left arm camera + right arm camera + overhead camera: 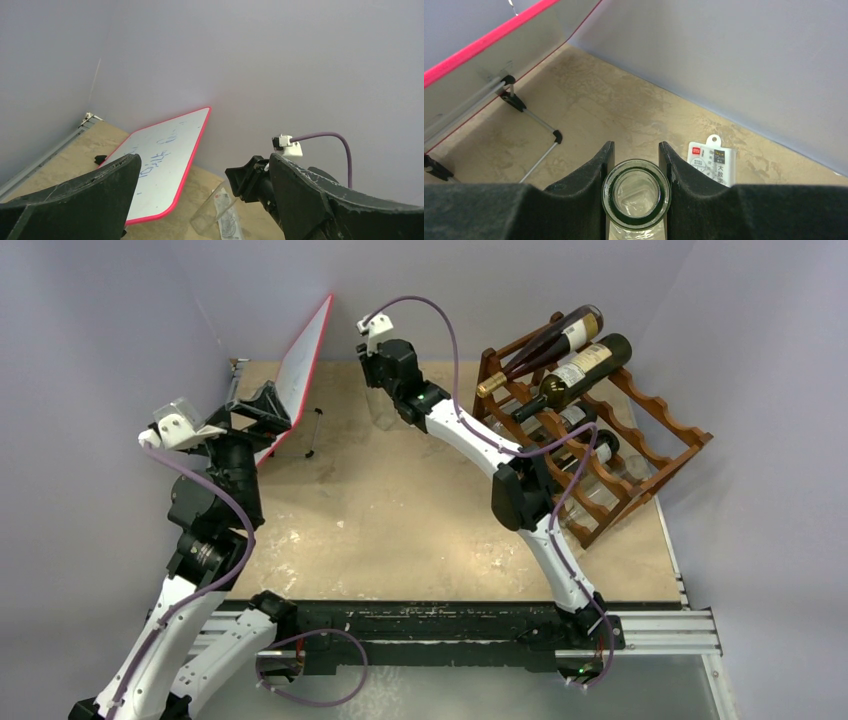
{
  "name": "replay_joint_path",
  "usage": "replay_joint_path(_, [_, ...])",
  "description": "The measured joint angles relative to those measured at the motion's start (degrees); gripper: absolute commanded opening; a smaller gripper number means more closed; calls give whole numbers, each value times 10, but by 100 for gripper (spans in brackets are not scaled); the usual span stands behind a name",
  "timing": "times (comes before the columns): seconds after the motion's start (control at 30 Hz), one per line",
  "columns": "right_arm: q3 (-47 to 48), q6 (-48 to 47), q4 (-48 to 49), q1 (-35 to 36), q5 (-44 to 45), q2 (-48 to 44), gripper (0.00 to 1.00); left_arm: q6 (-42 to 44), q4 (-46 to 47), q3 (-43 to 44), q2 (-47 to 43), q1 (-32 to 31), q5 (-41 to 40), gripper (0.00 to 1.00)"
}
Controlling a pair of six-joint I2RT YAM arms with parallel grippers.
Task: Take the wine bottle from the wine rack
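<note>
The clear glass wine bottle [636, 194] is off the wine rack [662, 416] and well apart from it, out over the far part of the table [400, 530] near the propped whiteboard [305, 360]. The right gripper [636, 148] has its jaws closed narrowly on the neck just under the lip, one finger on each side. The left gripper [205, 170] hangs raised with its jaws wide, holding nothing and aimed at the back wall. The likeliest trouble is the smooth neck sliding or twisting between the pads, since only a short stretch of glass is pinched and the body hangs below the hold. If the base meets the table crooked, letting go could tip the bottle toward the whiteboard's stand. The right arm's elbow and its purple cable also lie close against the bottles left in the rack, so a broad swing could jostle them. The bottle's long axis runs close to vertical, open mouth up toward the wrist camera and base down. Whether the base touches the table cannot be told.
</note>
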Motion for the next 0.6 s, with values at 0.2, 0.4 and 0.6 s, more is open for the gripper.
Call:
replay_joint_path(0.2, [28,0,-9,-2,4,21,29,0,2,-2,0,-1,-2,100])
replay_joint_path(0.4, [28,1,-11,-2,4,21,63,0,2,-3,0,-3,-2,100])
replay_joint_path(0.6, [29,-2,-12,-2,3,21,80,0,2,-3,2,-3,-2,100])
